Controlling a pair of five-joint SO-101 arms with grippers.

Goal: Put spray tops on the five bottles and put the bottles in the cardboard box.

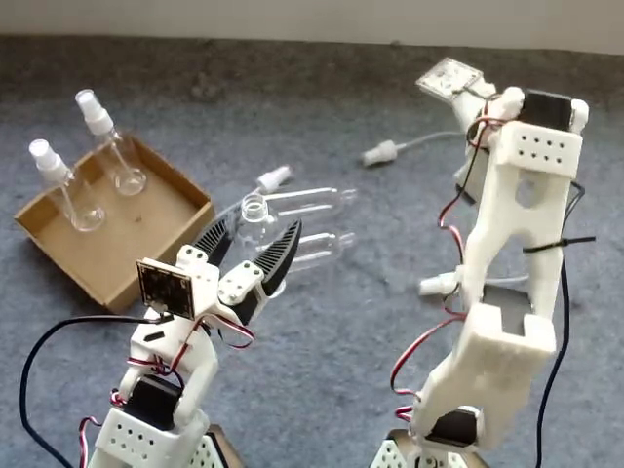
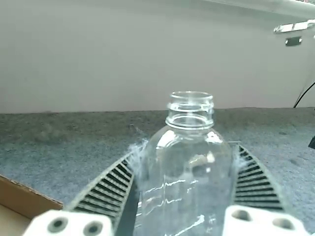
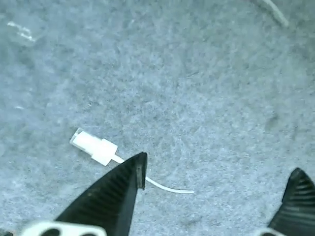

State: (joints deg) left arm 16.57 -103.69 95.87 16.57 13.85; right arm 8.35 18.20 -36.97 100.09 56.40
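**Inspector:** Item under review is the uncapped bottle (image 1: pixel 255 216). Where is it?

**Assessor:** It is upright, just beside the cardboard box (image 1: pixel 156 265) and outside it. The left gripper (image 1: pixel 255 234) has its jaws grasping the body on both sides, and the neck stands clear above them.

**Inspector:** How will it handle?

**Assessor:** I judge it to be clear, thin-walled plastic, so light and smooth. It is likely to slip, or to dent under a hard squeeze. The best hold is mid-body, as it is held now, which leaves the ringed neck free for a top.

**Inspector:** What about the remaining stock?

**Assessor:** Two capped bottles (image 1: pixel 122 166) stand inside the box. Two bare bottles (image 1: pixel 312 200) lie on the carpeted desk (image 1: pixel 341 341), just past the held one and farther from the box. One spray top (image 1: pixel 276 178) lies near the box. A second spray top (image 3: pixel 93 146) lies well apart from the box. The right gripper (image 3: pixel 220 167) is above it, with its jaws spread wide and holding nothing.

**Inspector:** Any brands, labels or writing?

**Assessor:** None can be read. The bottle is bare of any label, and I see no print on the tops or the box.
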